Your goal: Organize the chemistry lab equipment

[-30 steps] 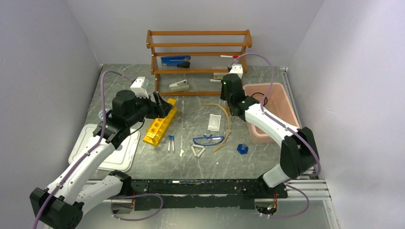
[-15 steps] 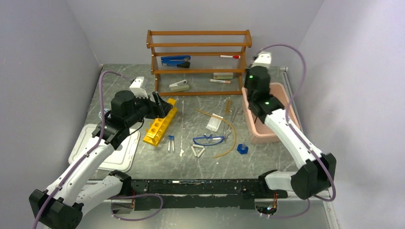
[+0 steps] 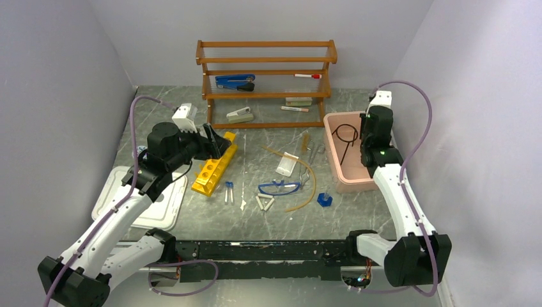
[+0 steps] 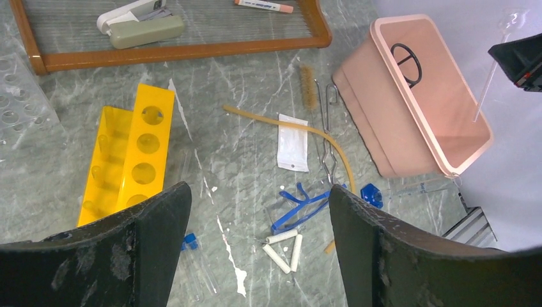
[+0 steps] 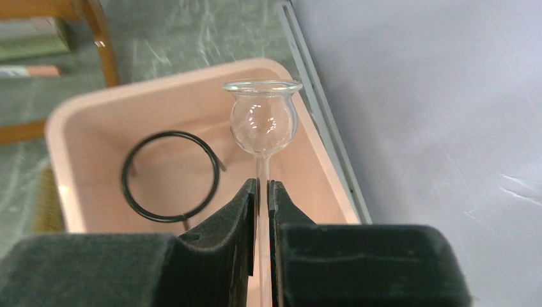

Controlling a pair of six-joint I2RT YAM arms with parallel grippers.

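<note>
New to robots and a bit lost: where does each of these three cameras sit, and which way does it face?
Top external: fixed above and behind the arms, looking down on the table; left arm and right arm both show.
Left wrist: on the left arm, looking down at the yellow rack and blue goggles; open left fingers frame the bottom.
Right wrist: on the right arm, looking into the pink bin; right fingers pinch a glass tube.
Shared: all three show the pink bin holding the black wire ring.
</note>
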